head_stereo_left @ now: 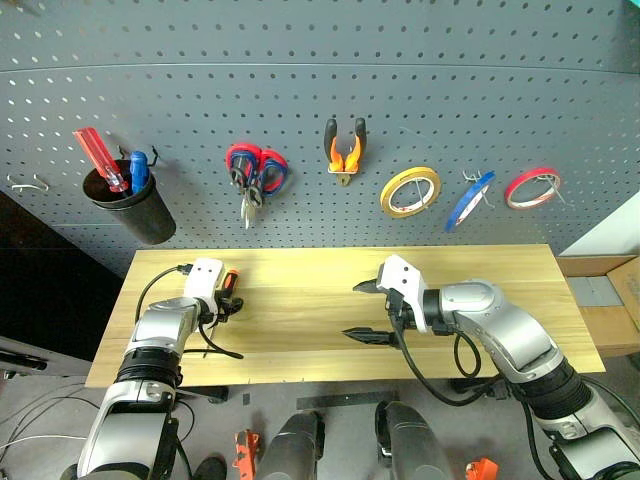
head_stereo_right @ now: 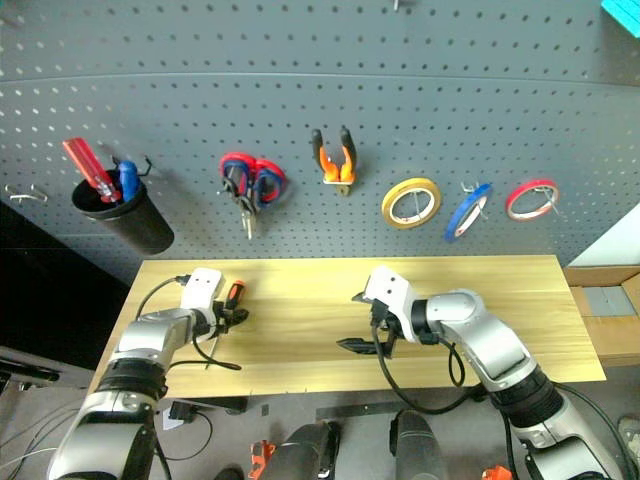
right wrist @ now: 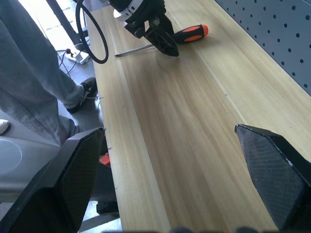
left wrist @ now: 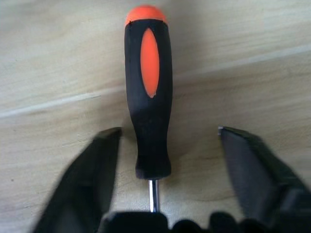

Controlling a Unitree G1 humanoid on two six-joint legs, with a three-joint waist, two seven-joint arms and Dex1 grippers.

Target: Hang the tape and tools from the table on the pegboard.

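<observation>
Layout relative to the table [head_stereo_left: 330, 300]. Pegboard [head_stereo_left: 320, 100] stands behind it. On the pegboard, left to right: cup [head_stereo_left: 135, 207] holding a screwdriver [head_stereo_left: 100, 160], scissors [head_stereo_left: 256, 175], pliers [head_stereo_left: 345, 150], three tape rolls [head_stereo_left: 410, 192] [head_stereo_left: 469, 200] [head_stereo_left: 531, 188]. On the table's left part lies a second screwdriver [left wrist: 147, 92], between the left gripper's [left wrist: 170, 141] fingers. Right gripper [head_stereo_left: 368, 310] hangs above the table's middle.

Bare table [head_stereo_left: 320, 285] lies between both hands; only the screwdriver [head_stereo_left: 229, 281] lies on it, at the left.
</observation>
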